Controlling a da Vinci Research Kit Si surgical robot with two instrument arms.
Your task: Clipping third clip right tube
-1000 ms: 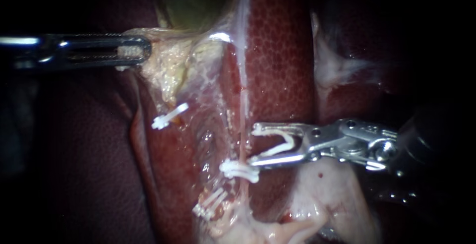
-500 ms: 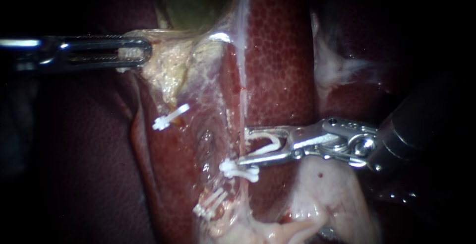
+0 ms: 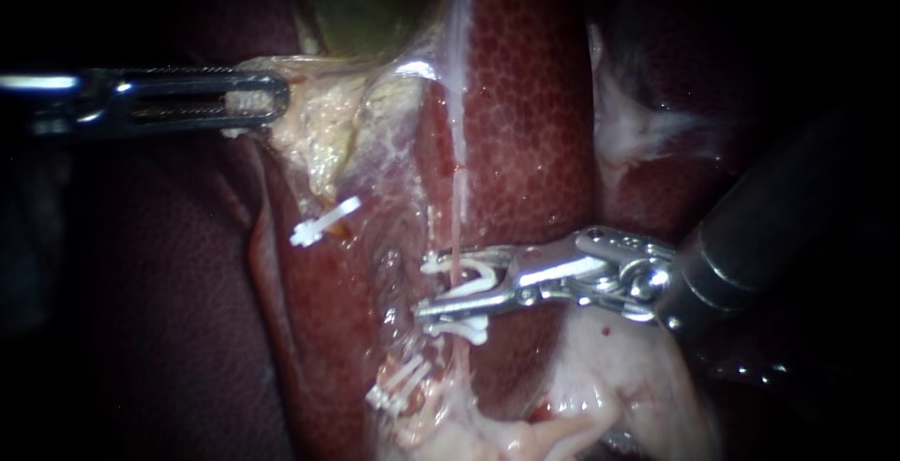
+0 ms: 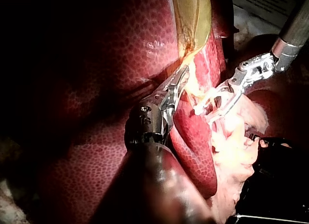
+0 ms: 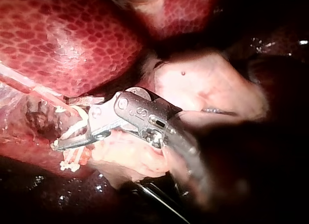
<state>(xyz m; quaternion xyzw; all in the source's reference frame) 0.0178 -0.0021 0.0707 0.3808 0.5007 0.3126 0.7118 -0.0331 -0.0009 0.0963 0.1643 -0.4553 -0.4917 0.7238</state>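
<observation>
My right instrument [image 3: 424, 285] comes in from the right, its jaws standing apart with an open white clip [image 3: 480, 279] held between them. The thin pink right tube [image 3: 457, 227] runs down through that clip's mouth, just above a closed clip [image 3: 457, 328] on the same tube. Another clip [image 3: 323, 220] sits on the left tube, and clips [image 3: 397, 383] lie lower down. My left instrument [image 3: 255, 101] is shut on pale gallbladder tissue [image 3: 314, 124] and holds it to the left. The right wrist view shows the right instrument [image 5: 65, 130] and the loaded clip [image 5: 77, 125] around the tube [image 5: 43, 91].
The mottled red liver [image 3: 530, 96] lies behind the tube. The greenish gallbladder [image 3: 370, 2] sits above it. A pale fatty lump [image 3: 623, 367] lies under the right instrument's shaft. In the left wrist view my left instrument [image 4: 179, 83] holds tissue beside the right instrument [image 4: 217, 102].
My right instrument has moved left with its clip, from beside the right tube to astride it, and its jaws have narrowed a little. The left instrument has kept its hold and place.
</observation>
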